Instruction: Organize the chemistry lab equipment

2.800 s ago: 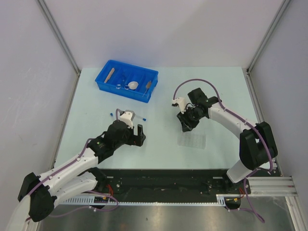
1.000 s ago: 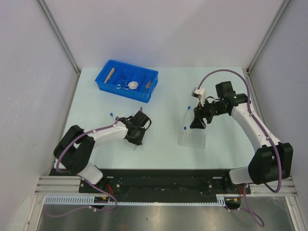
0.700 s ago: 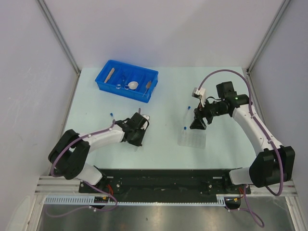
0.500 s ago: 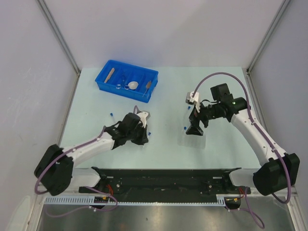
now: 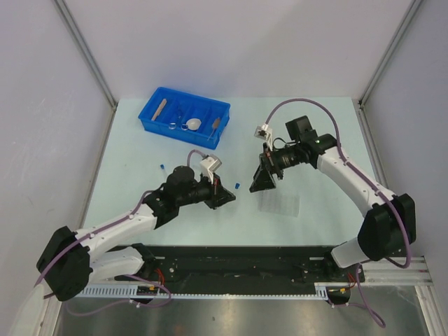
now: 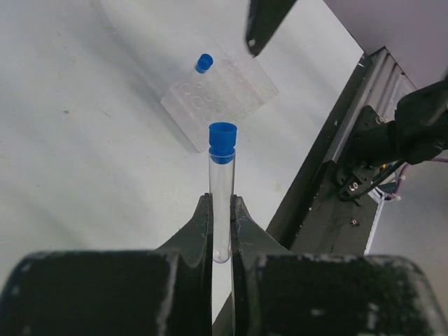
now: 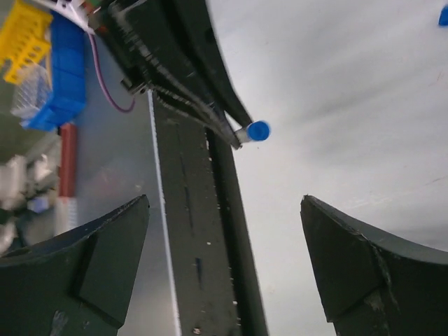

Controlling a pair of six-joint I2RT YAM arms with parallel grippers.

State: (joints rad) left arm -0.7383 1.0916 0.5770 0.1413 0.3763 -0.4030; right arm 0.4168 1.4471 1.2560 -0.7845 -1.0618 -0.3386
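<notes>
My left gripper (image 5: 225, 198) is shut on a clear blue-capped tube (image 6: 222, 183), which sticks out past the fingertips with its cap (image 5: 236, 186) pointing at the clear tube rack (image 5: 280, 204). In the left wrist view the rack (image 6: 231, 94) lies ahead with one blue-capped tube (image 6: 204, 63) standing at its far corner. My right gripper (image 5: 260, 183) hangs open and empty just left of the rack, close to the held tube. Its wrist view shows the wide-apart fingers (image 7: 98, 259) and the held tube's cap (image 7: 257, 130) between them, further off. Another tube (image 5: 162, 167) lies on the table to the left.
The blue bin (image 5: 155, 120) at the back left holds the wooden stick (image 5: 160, 107), metal tongs (image 5: 178, 110), white dish (image 5: 194, 124) and brown-handled tool (image 5: 215, 124). The black base rail (image 5: 238, 255) runs along the near edge. Grey walls enclose the table.
My left gripper has lifted a tube off the table and carried it right toward the rack. The right gripper has opened and swung left off the rack.
</notes>
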